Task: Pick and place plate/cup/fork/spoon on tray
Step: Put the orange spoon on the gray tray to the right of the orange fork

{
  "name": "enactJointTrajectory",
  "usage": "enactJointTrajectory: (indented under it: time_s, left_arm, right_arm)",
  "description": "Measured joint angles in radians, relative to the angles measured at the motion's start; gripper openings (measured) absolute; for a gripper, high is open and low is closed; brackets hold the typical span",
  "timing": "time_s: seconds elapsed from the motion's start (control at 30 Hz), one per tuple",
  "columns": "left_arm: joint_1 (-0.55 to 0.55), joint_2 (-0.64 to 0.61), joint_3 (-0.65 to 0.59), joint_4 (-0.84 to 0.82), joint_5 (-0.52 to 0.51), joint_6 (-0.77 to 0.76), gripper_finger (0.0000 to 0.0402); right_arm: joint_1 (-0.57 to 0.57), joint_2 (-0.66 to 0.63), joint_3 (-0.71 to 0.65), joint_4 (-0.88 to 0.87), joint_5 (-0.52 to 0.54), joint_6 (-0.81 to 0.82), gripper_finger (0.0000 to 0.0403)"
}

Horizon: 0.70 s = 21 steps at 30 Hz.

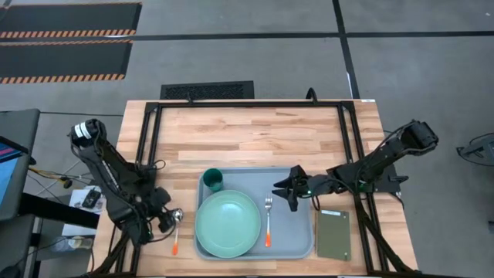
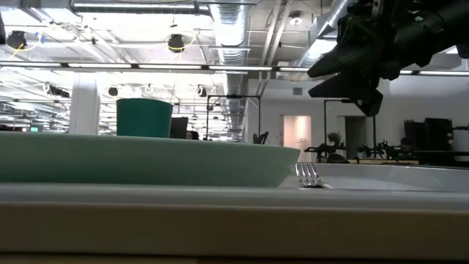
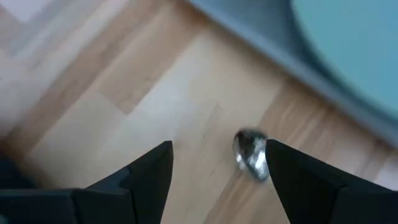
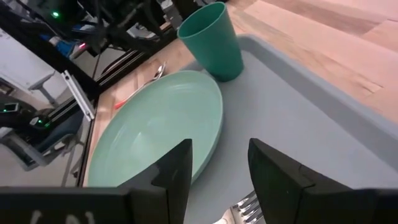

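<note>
The mint-green plate is round, smooth and shallow-rimmed, and lies in the near left part of the pale blue-grey tray, a rounded rectangle with a raised lip. Just right of the plate the silver fork lies flat on the tray floor, tines pointing away, orange tip nearest. The olive pad lies on the wooden tabletop beside the tray's right edge. Off the tray's left rim, on bare planks, the spoon rests with its shiny oval bowl between the spread fingers of the left hand, close to one finger. The right hand hovers above the tray, fingers parted, beyond the fork's tines. The dark green cup stands upright in the tray's far left corner, just beyond the plate. Past the tray, the planks run open to the black frame.
</note>
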Motion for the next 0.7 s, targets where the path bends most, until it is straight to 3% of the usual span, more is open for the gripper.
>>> enactJointTrajectory:
  time_s: [0.27,0.7]
  left_arm:
    - [0.000,-0.002,-0.159,0.290,0.003,0.144,0.0242]
    - [-0.001,-0.004,-0.274,0.481,-0.051,0.200,0.0242]
  right_arm:
    - [0.000,0.000,0.000,0.000,0.000,0.019,0.0179]
    - [0.000,0.000,0.000,0.000,0.000,0.023,0.0179]
